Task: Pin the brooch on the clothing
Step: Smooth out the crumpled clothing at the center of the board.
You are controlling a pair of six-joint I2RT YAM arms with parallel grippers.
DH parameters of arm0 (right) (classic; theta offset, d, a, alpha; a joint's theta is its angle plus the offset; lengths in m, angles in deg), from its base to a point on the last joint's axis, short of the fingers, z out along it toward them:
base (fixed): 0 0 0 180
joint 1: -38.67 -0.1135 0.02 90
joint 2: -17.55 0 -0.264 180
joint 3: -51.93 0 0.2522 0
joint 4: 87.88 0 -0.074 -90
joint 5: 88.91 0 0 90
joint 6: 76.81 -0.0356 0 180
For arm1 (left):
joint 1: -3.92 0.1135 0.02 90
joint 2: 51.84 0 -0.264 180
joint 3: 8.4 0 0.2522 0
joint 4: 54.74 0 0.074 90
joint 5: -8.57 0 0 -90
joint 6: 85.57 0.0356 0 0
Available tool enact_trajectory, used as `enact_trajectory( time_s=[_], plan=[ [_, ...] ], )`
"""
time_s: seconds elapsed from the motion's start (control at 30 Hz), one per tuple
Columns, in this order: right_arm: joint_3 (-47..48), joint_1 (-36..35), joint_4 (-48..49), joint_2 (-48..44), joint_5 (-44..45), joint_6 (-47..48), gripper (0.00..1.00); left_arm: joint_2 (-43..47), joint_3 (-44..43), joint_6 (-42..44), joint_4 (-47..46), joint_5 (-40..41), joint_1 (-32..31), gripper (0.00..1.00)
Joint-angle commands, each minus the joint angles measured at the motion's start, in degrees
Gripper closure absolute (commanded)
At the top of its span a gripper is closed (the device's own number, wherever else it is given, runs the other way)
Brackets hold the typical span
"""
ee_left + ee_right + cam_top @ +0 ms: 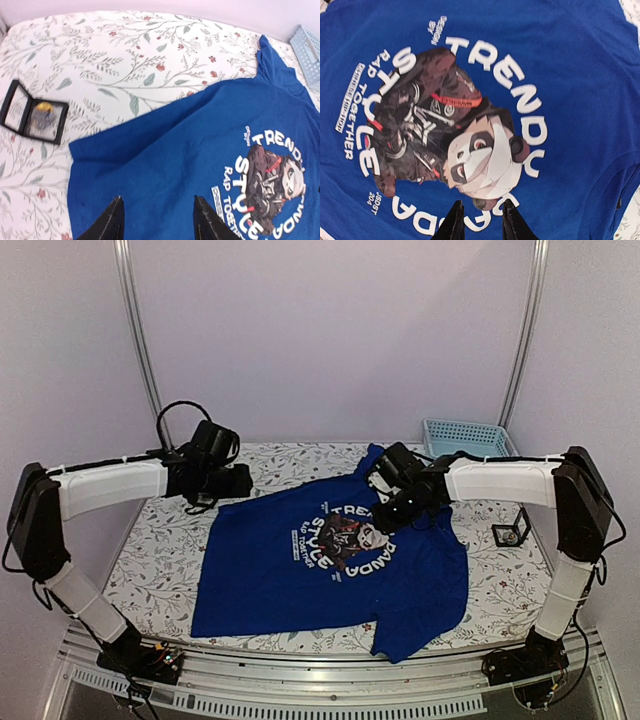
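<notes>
No brooch visible on the T-shirt [300,570], which lies flat mid-table. Right gripper [481,202] hovers at the panda print [480,155]'s 6 o'clock edge, jaws slightly apart, empty. Left gripper [157,199] is open and empty over the hem corner. Black case [32,117] at 9 o'clock in the left wrist view holds something yellowish, likely the brooch. Pick and pin both remain.

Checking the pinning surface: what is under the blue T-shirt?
The T-shirt lies flat on the floral tablecloth, which shows beside it. Anything else beneath is covered by the fabric.

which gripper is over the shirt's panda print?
The right gripper, its fingertips at the panda print lettering. The left gripper hangs over plain blue T-shirt fabric beside it.
</notes>
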Motion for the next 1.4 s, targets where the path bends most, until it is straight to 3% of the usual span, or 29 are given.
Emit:
enact_trajectory(
  time_s=[0.0,0.13,0.33,0.67,1.03,1.27,1.37],
  plan=[
    [-3.9,0.0,-1.5,-2.0,-0.3,-5.6,0.74,-16.2,-12.9,11.4,0.0,-4.3,5.4,0.55],
    [-6.9,-0.2,-1.0,-4.0,-0.2,-7.6,0.74,-26.2,-19.0,12.8,1.2,-4.9,10.7,0.58],
    [-11.5,-0.5,0.6,-6.3,-0.9,-8.8,0.74,-34.6,-23.9,18.1,6.4,-2.6,11.2,0.54],
    [-8.4,-0.5,-1.4,-2.1,1.9,-5.1,0.74,-36.1,-21.0,21.0,9.6,0.6,13.3,0.53],
    [-8.9,-0.5,-2.5,-1.9,5.4,-2.9,0.74,-32.3,-20.0,21.6,12.5,-10.9,17.9,0.42],
    [-7.2,-0.4,-2.4,-0.7,6.5,-1.2,0.74,-36.1,-21.5,23.5,14.5,-11.9,18.1,0.55],
    [-6.9,-0.4,-2.5,-0.7,6.7,-0.8,0.74,-36.6,-21.8,23.9,14.9,-11.7,18.1,0.74]
  ],
)
